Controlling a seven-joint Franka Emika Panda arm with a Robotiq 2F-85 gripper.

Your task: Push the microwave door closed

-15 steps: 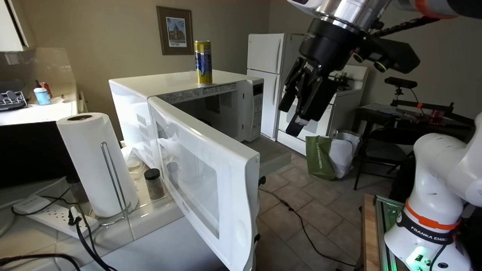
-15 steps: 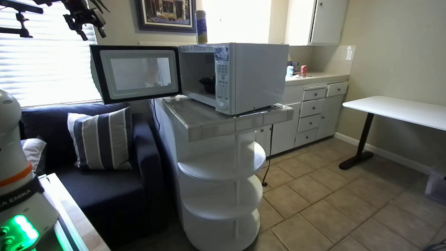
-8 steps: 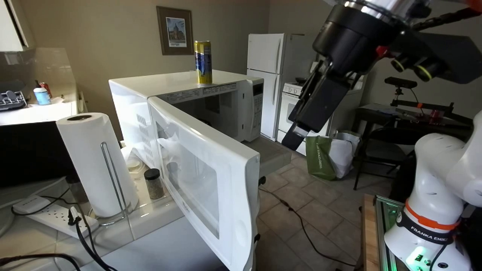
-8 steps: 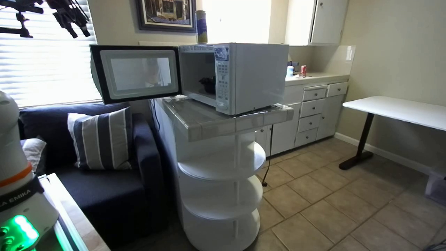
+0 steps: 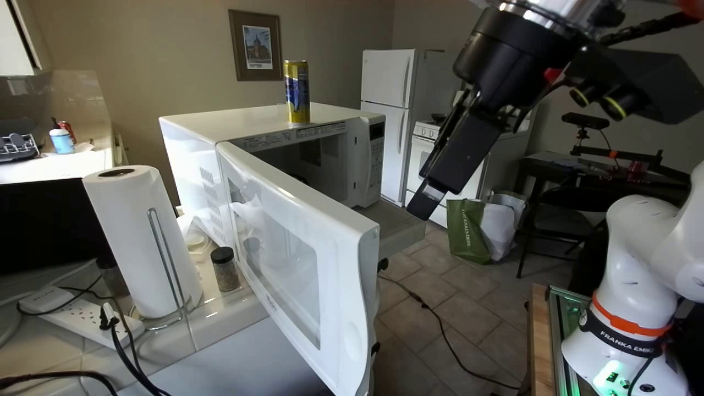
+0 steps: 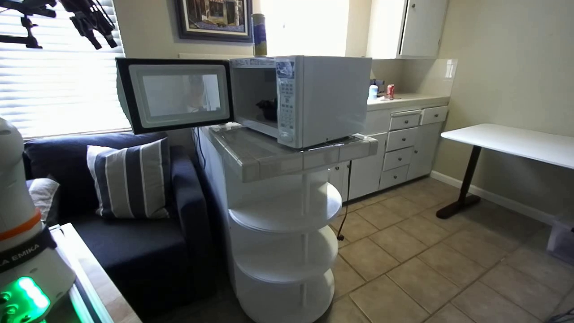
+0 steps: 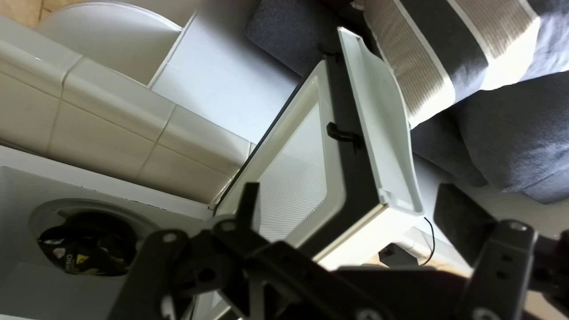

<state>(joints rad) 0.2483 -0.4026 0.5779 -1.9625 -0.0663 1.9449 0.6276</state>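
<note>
Okay, in an exterior view the microwave door (image 6: 175,96) is swung wide open, free edge jutting left past the tabletop (image 6: 264,152); pincer (image 7: 346,200) is spread, apart from that edge, room between.

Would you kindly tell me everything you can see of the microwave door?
The microwave door is a glossy white, plastic-looking rectangular panel with a see-through window. Its inner face has a black border, where two black latch hooks project beside the wavy free edge. It stands upright and wide open, joined to the microwave opposite the control panel and reaching out past the counter. The tool is apart from it.
</note>
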